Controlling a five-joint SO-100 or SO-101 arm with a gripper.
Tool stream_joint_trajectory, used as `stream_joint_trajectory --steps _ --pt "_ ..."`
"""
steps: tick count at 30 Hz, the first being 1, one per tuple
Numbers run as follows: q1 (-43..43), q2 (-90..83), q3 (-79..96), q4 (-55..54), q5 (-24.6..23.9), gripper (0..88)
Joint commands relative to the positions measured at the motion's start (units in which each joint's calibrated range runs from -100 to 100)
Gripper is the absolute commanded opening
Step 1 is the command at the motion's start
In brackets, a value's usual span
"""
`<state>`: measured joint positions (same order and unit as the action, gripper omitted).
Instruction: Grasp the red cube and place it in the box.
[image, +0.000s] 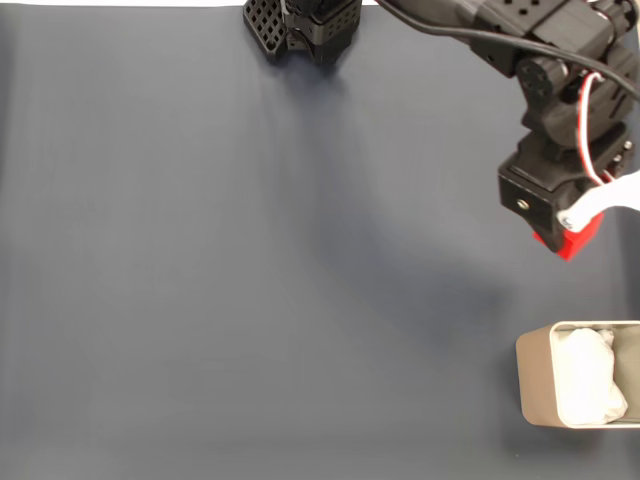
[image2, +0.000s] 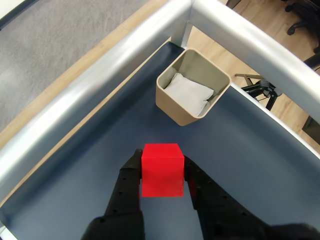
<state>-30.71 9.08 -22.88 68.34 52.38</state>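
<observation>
My gripper (image2: 161, 167) is shut on the red cube (image2: 161, 170), which sits between the two black fingers and is lifted above the dark blue mat. In the fixed view the red cube (image: 568, 237) peeks out below the black gripper (image: 565, 232) at the right, some way above the box. The beige box (image: 535, 385) with a white cloth bag in it stands at the lower right edge of that view. In the wrist view the box (image2: 170, 103) lies ahead of the cube, near the corner of the table frame.
A dark blue mat (image: 250, 280) covers the table. The arm's black base (image: 300, 28) stands at the top middle of the fixed view. Silver metal rails (image2: 100, 95) border the mat in the wrist view, meeting in a corner behind the box.
</observation>
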Motion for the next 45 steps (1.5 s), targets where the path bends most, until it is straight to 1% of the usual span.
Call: stream_joint_trajectory --steps 1,9,23,35,45 --pt "1.2 1.8 -7.7 -0.6 -0.6 4.6" --pt "2.2 11.0 -21.8 -0.2 -1.5 4.4" --pt "2.9 20.5 -34.2 -3.1 -2.8 4.2" --pt "4.6 27.1 -39.8 -7.4 -4.2 3.9" --pt "6.2 30.4 -41.1 -12.0 -3.4 3.9"
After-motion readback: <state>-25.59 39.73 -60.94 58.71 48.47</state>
